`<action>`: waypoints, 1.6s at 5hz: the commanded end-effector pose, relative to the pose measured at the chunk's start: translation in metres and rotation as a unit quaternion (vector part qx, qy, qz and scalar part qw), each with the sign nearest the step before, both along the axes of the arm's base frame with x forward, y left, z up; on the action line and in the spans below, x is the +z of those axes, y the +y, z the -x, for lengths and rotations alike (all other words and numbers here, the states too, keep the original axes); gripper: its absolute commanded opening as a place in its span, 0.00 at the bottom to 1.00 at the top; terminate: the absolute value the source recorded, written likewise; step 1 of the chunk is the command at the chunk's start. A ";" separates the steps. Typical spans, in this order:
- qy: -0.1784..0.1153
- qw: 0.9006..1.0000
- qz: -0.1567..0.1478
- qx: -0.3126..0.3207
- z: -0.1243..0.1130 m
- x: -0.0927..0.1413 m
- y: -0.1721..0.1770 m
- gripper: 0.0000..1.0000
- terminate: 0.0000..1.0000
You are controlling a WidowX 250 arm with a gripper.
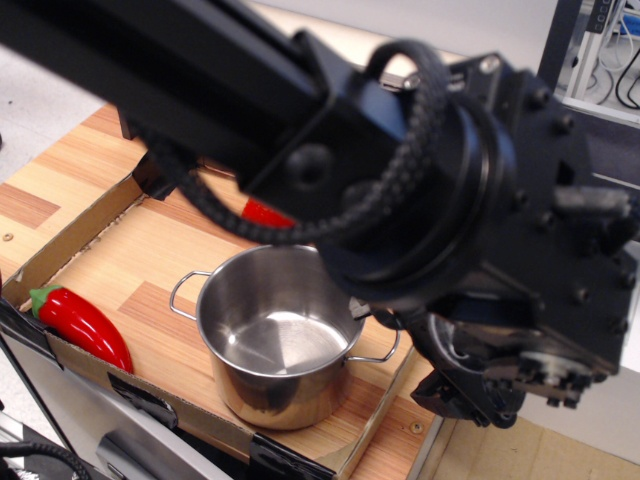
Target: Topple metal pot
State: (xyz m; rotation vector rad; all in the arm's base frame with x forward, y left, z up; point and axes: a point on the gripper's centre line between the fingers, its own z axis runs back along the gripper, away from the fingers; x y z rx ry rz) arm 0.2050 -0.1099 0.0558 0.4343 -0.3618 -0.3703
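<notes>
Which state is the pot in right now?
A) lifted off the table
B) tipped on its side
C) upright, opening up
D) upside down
C: the pot stands on its base on the wooden table, with its open rim on top and the inside bottom visible.

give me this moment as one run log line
pot: metal pot upright, empty | hand: fingertips not visible | arm: right of pot | also: red pepper left, strawberry mostly hidden | topple: not done
</notes>
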 end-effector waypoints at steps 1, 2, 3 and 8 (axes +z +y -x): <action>-0.015 0.999 -0.025 0.016 0.003 -0.006 0.023 1.00 0.00; -0.017 0.999 -0.032 0.029 0.000 -0.007 0.030 1.00 0.00; -0.022 0.999 -0.017 0.038 -0.003 -0.002 0.033 0.00 0.00; 0.015 0.987 0.108 0.117 -0.023 0.046 0.117 0.00 0.00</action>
